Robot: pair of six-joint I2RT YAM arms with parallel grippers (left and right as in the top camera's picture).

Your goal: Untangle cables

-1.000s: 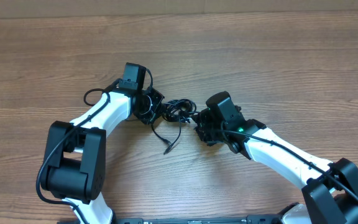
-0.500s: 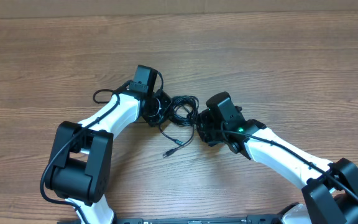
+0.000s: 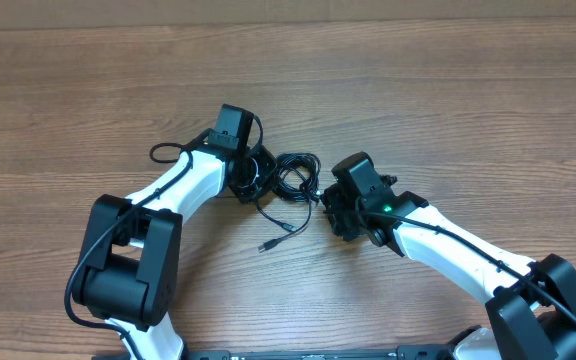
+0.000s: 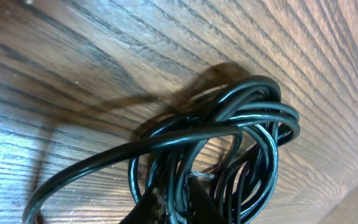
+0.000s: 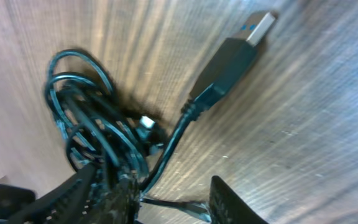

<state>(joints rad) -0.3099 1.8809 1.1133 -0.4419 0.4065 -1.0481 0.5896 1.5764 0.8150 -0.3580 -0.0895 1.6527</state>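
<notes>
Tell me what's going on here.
A tangled bundle of thin black cables lies on the wooden table between a robot's two grippers. The left gripper is at one side of the coils. The right gripper, jaws open, is at the other. Two plug ends trail loose; nothing is untangled yet.

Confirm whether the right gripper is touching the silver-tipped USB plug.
Apart. Right wrist view shows bare table between the USB plug and the right gripper; only its cable runs toward the fingers.
</notes>
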